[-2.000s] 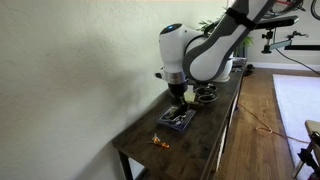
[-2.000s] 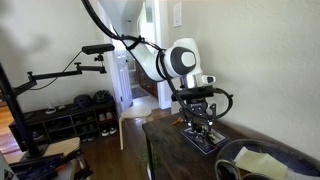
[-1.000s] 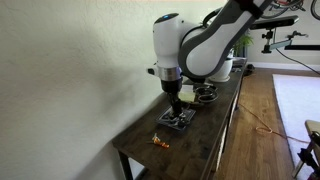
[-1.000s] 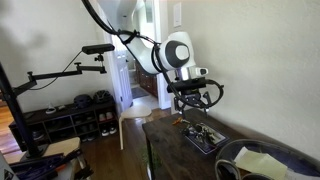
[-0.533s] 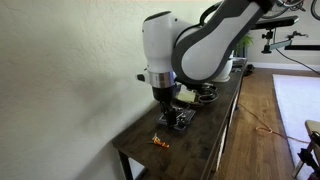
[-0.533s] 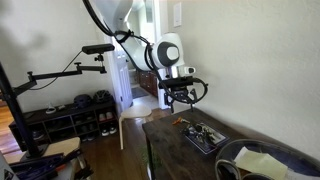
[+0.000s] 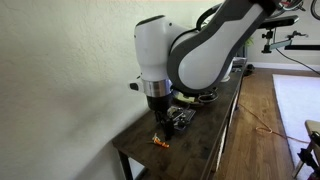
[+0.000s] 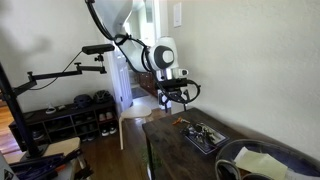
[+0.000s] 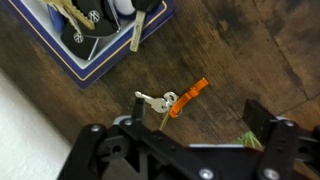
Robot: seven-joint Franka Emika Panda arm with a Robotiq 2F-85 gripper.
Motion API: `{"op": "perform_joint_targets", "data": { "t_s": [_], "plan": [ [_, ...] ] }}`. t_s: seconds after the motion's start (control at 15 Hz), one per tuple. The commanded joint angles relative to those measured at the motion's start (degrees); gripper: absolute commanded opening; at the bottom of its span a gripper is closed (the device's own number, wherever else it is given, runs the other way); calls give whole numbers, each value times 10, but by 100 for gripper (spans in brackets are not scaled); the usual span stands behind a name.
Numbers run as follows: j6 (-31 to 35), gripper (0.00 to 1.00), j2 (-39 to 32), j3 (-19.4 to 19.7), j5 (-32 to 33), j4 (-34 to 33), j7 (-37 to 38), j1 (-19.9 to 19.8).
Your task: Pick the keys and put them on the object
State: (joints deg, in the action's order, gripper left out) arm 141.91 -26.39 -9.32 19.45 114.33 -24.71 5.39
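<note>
The object (image 9: pixel 88 52), a flat dark rectangle with a paler top, lies on the wooden table and shows in both exterior views (image 7: pixel 180 119) (image 8: pixel 205 137). A cluster of dark keys (image 9: pixel 92 22) rests on it. Small silvery keys with an orange tag (image 9: pixel 168 100) lie on the bare table beside it, also seen in an exterior view (image 7: pixel 160 142). My gripper (image 9: pixel 192 124) hangs open and empty above these tagged keys, clear of them; it shows in both exterior views (image 7: pixel 158 104) (image 8: pixel 172 98).
A round dark dish (image 7: pixel 205 97) (image 8: pixel 255 160) sits beyond the object. The table (image 7: pixel 200 145) is narrow and stands against a wall; its end edge is close to the tagged keys. A bit of green (image 9: pixel 250 140) shows by my right finger.
My gripper has lifted off the object, leaving the dark keys there, and moved along the table until it is over the orange-tagged keys.
</note>
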Motion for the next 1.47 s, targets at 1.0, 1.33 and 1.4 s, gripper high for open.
{"op": "perform_joint_targets", "data": {
  "t_s": [1.0,1.33,1.4],
  "plan": [
    [-16,54,-119,-8,-21,-119,-114,-25],
    [-20,20,-129,-8,-26,-134,-128,-26],
    [-20,15,-127,-7,-27,-132,-128,-26]
  ]
}}
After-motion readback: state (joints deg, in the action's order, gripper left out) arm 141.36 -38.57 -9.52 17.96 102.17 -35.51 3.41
